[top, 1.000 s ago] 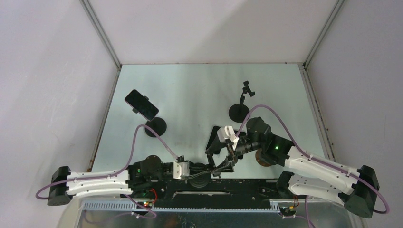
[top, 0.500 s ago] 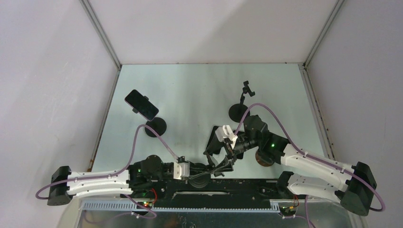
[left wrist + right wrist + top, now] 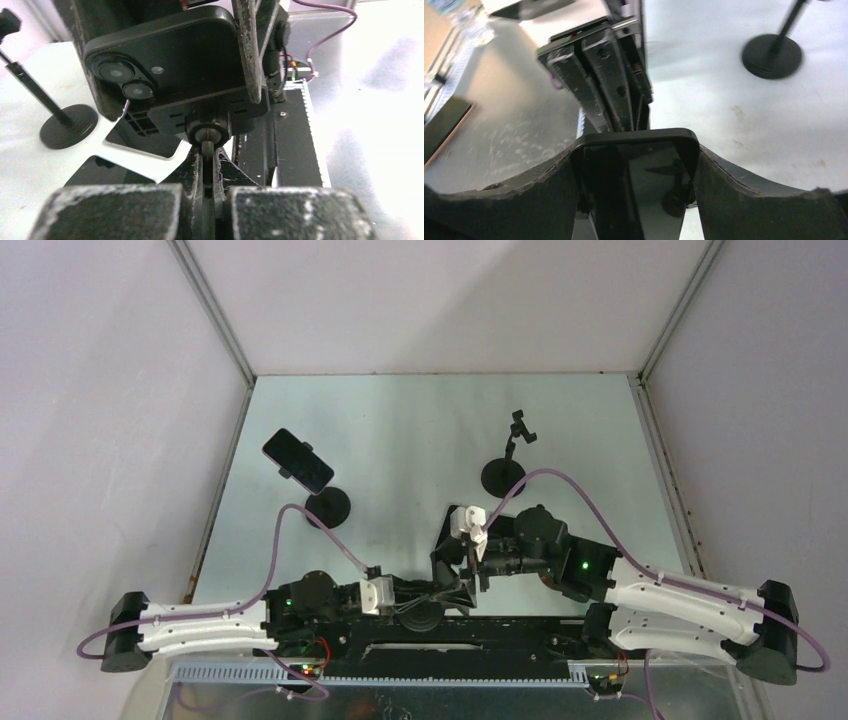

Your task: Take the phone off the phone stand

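Right wrist: the phone (image 3: 639, 187) is being clamped edgewise by the right gripper (image 3: 636, 150), while the phone stand (image 3: 207, 132) is being pinched by the near-closed left gripper (image 3: 207, 200).

Matt black plastic phone (image 3: 165, 55) (glossy front).

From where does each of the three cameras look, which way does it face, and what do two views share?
Top external: above and behind the arms, looking down on the table; both arms show.
Left wrist: on the left arm, facing the phone from its back; the left pincer shows, shut on the stand at its pole.
Right wrist: on the right arm, facing the phone's screen; the right pincer shows, shut on the phone.
Shared: both wrist views show the phone, from opposite sides.
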Controlling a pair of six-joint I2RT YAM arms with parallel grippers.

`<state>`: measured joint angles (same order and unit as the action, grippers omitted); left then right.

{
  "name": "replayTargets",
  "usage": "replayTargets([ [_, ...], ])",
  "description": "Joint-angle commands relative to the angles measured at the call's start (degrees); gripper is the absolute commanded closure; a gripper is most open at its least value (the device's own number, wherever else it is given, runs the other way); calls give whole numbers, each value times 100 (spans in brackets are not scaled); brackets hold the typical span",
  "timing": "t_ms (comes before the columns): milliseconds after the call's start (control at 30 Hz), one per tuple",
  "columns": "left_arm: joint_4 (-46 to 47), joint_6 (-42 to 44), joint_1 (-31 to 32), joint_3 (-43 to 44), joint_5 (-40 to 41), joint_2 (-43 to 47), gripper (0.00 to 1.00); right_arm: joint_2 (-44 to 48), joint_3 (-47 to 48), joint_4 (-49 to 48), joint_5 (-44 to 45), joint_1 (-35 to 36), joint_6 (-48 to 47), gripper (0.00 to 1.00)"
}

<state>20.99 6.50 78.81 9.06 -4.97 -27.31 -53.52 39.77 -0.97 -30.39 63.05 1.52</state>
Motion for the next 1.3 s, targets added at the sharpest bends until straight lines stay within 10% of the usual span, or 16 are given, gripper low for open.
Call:
replayTargets([
  [0, 702, -111, 210, 2, 339, -13, 100, -50, 44, -50, 3623, 543, 922, 100],
  [467, 585, -352, 221, 23, 1278, -55, 100, -141, 112, 603, 6569, 1313, 1519, 100],
  [633, 575, -208, 217, 57, 832, -24, 95, -71, 111, 279, 4911, 1323, 468, 100],
  [933, 680, -55, 214, -69, 94, 441, 33, 158, -67, -47, 2708, 1052, -306, 100],
  [1267, 599, 94, 219, -6, 333, 493, 32, 451, -408, -488, 1039, 799, -367, 100],
])
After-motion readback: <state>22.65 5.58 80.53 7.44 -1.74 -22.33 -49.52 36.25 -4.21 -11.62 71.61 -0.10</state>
